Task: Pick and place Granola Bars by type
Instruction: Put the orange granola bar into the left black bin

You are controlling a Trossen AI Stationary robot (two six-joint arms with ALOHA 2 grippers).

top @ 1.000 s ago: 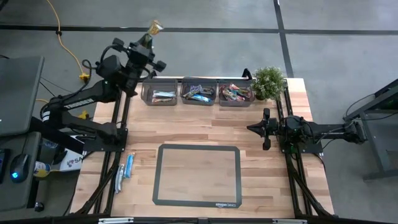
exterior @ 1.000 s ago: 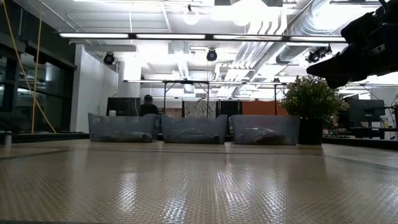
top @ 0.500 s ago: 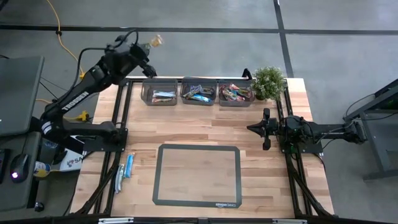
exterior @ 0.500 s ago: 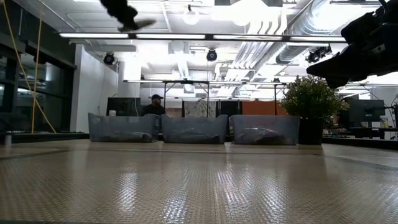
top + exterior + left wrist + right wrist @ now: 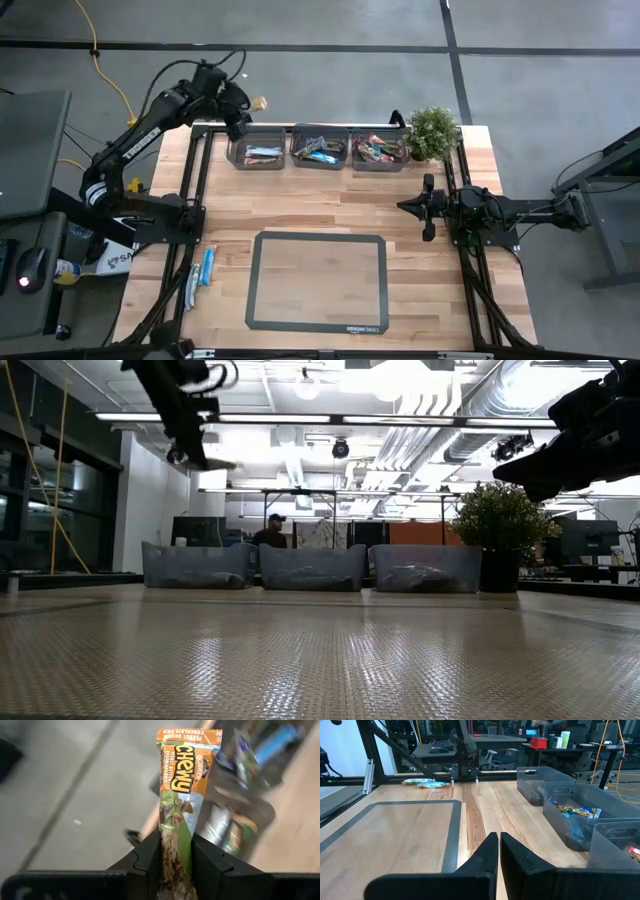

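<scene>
Left gripper (image 5: 243, 107) at upper left of the high view, just off the table's back edge beside the leftmost bin (image 5: 256, 152), jaws clamped on a tan/orange granola bar (image 5: 181, 805). Bar sticks well past the fingers. My call: centre it over the matching bin, come low before letting go. Right gripper (image 5: 495, 851) parked mid-right, fingers nearly touching, empty.

Left gripper (image 5: 176, 862) raised, clamped; right gripper (image 5: 494, 851) closed

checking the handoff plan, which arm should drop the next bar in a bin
Left. Its gripper is shut on a bar and hangs by the left bin. The right gripper is shut, holds nothing, and waits mid-table at the right edge.
</scene>
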